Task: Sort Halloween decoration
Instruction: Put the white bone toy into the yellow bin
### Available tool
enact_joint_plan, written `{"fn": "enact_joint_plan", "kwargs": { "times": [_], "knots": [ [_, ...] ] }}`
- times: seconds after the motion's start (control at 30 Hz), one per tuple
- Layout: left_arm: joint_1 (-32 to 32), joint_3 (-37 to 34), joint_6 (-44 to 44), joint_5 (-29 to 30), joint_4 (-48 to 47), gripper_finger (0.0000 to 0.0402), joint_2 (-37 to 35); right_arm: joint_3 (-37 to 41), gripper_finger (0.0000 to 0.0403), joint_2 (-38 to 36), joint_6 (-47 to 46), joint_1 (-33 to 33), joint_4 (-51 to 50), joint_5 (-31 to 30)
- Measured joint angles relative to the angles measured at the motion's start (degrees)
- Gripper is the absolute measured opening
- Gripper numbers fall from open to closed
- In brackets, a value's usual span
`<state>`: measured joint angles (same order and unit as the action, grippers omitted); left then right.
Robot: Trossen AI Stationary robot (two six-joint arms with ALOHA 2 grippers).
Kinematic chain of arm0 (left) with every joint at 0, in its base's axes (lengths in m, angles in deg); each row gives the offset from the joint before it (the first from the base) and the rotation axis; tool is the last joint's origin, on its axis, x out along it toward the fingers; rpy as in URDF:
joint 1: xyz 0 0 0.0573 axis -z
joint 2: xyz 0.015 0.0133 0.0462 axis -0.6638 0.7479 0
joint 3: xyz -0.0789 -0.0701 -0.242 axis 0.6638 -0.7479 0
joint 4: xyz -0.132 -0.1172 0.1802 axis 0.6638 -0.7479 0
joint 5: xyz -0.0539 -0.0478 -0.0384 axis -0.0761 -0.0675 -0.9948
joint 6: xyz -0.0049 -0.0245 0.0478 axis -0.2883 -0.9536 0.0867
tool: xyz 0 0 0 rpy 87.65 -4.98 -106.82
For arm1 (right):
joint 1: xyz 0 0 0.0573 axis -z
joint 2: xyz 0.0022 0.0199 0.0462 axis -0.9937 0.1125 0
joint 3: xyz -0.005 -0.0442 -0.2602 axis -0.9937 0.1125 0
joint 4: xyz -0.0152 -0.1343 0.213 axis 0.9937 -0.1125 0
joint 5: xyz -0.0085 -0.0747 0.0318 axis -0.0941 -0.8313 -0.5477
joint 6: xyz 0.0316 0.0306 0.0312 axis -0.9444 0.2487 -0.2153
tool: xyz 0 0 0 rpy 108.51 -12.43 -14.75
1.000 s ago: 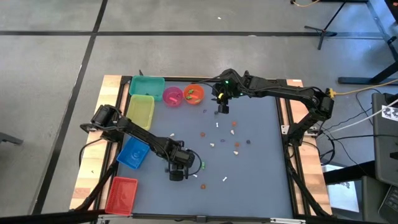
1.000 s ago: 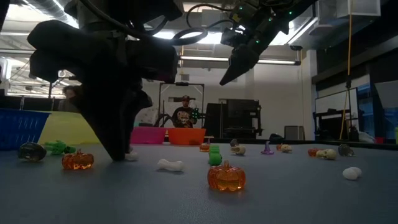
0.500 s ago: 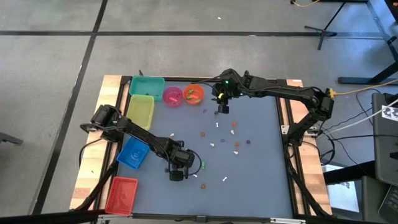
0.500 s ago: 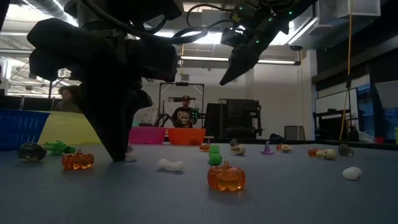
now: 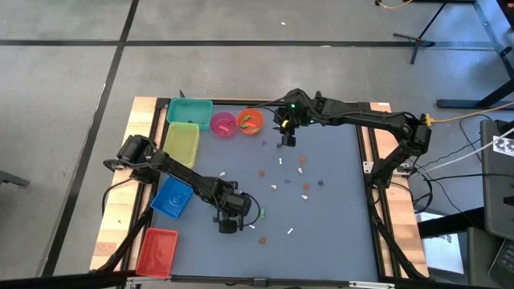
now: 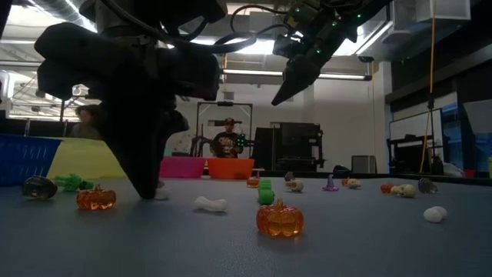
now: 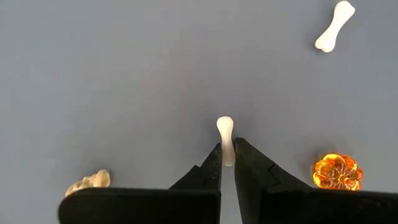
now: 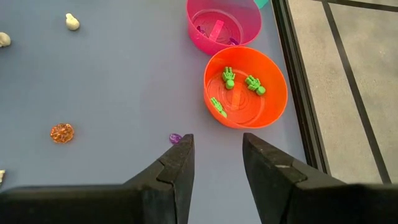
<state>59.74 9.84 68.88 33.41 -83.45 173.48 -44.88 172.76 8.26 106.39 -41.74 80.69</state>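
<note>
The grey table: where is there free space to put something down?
Bare patches on the grey table: the corner nearest the right arm's base, and between the yellow bin and the scattered trinkets. Crowded: mid-table, and around the left tool.

Looks like a robotics lab or industrial test space. Bare concrete floor (image 5: 241, 24) crossed by dark taped lines, a wood-edged table (image 5: 144, 108) on a metal frame, a tripod stand (image 5: 426, 36) and loose cables past its far right corner. Beyond the far edge: ceiling strip lights (image 6: 254, 73), dark equipment racks (image 6: 296, 146), a seated person (image 6: 228, 141).
</note>
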Motion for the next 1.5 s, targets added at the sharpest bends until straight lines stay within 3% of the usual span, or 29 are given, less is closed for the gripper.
{"fn": "enact_joint_plan", "kwargs": {
  "times": [0.4, 0.7, 1.0, 1.23, 1.33, 1.5],
  "knots": [
    [-2.98, -0.04, -1.85, 0.81, -2.82, 0.0009, -7.43, 0.0, 0.0135, 0.0, 0.01, 0.0, 0.0, 0.01],
    [-8.51, -0.02, -1.89, 0.93, -16.59, 0.0009, -17.93, 0.0, 0.0135, 0.0, 0.01, -0.01, 0.0, 0.0],
    [-15.33, -0.02, -1.96, 10.35, -37.98, 0.0009, -28.34, 0.0, 0.0135, 0.0, 0.01, 0.0, 0.0, 0.01],
    [-24.14, -0.02, -2.44, 16.61, -53.71, 0.0009, -30.32, 0.0, 0.0135, 0.0, -0.01, -0.02, 0.0, 0.0],
    [-28.05, -0.02, -0.03, 20.08, -54.96, 0.0009, -30.4, 0.0, 0.0135, 0.0, -0.01, -0.02, 0.0, -0.01],
    [-33.84, -0.02, 3.02, 20.57, -52.64, 0.0009, -30.36, 0.0, 0.0135, 0.0, -1.11, -0.01, 0.0, 0.0]
  ]
}}
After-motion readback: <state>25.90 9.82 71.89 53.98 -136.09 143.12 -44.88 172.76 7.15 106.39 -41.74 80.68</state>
